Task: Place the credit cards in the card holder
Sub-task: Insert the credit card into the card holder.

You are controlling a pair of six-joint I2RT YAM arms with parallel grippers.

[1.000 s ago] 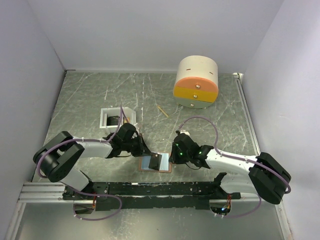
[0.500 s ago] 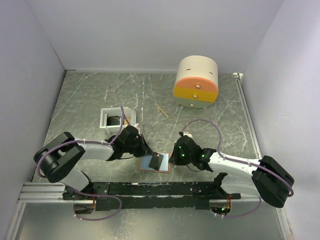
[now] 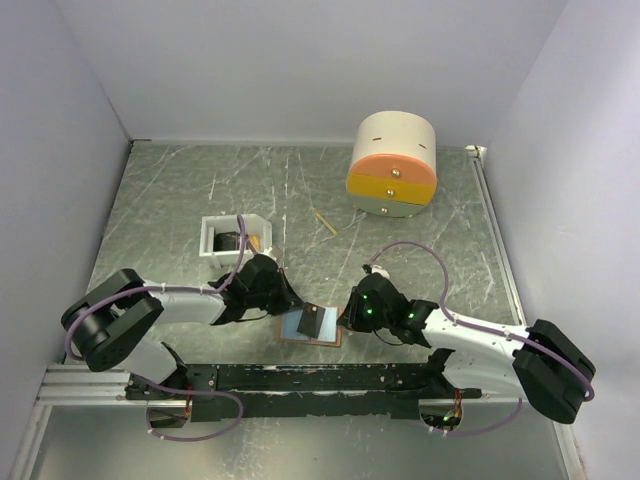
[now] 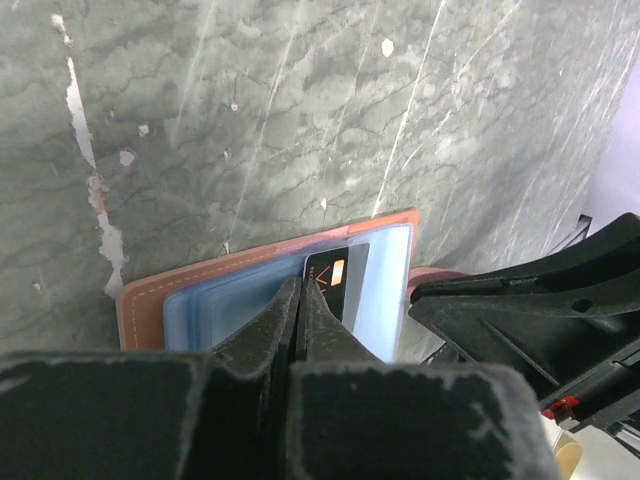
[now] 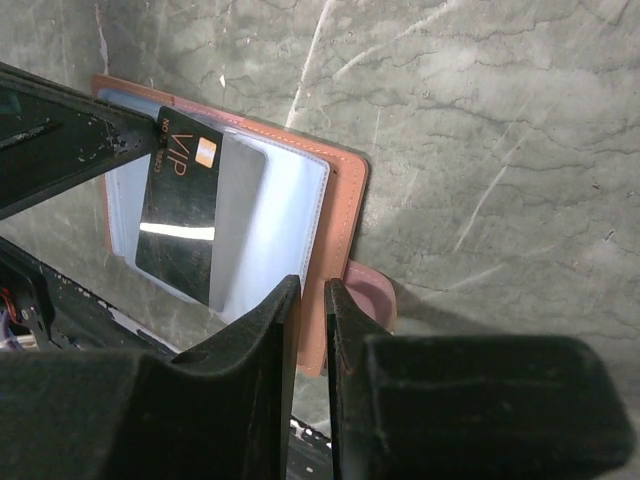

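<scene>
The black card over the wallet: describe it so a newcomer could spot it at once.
Toward the near edge of the table, midway across, a salmon-pink wallet lies open showing pale blue sleeves. Lying against the left claw on those sleeves is the card: glossy black, with VIP lettering and a small gold chip, unlike the plain sleeves beneath.

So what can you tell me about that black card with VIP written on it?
The thin black rectangular card looks like glossy plastic, catching a bright glare streak. It bears gold "VIP" lettering and a small orange chip square near one end. The left end effector touches the edge near that end, with the card lying askew on the clear light-blue sleeves of the open salmon-pink card holder. Whether its far end has entered a sleeve, I cannot tell.
</scene>
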